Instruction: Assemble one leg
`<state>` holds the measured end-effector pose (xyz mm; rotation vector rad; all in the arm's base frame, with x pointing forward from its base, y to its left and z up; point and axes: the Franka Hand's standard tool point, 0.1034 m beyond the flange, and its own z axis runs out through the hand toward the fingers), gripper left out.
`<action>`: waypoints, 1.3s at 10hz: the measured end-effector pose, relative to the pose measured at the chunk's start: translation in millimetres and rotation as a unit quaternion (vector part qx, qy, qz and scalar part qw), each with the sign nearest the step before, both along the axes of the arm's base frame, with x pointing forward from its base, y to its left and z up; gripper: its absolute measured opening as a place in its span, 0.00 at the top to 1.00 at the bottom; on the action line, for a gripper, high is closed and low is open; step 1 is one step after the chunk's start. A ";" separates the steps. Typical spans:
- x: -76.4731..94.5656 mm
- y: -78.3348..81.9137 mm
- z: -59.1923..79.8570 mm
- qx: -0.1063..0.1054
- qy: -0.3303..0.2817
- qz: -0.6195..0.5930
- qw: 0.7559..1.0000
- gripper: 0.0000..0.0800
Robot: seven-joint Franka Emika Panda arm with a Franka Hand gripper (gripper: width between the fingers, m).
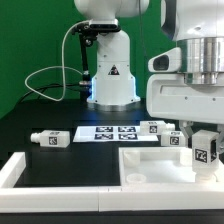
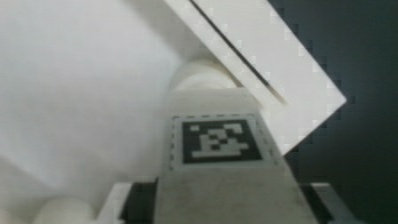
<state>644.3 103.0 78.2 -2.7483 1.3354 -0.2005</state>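
Nearest, the large flat white tabletop piece [image 1: 150,168] lay on the black desk [image 1: 25,125]. Above its corner at the exterior view's right, the claw [image 1: 205,152] was clamped on the stubby white plastic leg [image 2: 217,150]. The leg stood roughly upright with its black-and-white tag outward, probably to seat its end in the tabletop. Beyond, similar tagged white posts [image 1: 52,139] lay loose either side of the marker board [image 1: 108,132].

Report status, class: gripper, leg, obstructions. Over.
Gripper shut on leg. Leg upright over tabletop, near its corner. Spare legs lie apart, nothing blocking.
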 end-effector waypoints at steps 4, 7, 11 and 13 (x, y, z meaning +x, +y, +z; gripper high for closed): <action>-4.8 1.1 -2.3 0.087 0.009 -0.284 0.955 0.64; -5.7 5.9 -3.0 0.088 0.011 -0.297 0.951 0.64; -6.5 11.0 2.1 0.043 0.017 -0.009 0.999 0.20; -6.1 8.9 1.8 0.034 0.014 0.043 0.998 0.19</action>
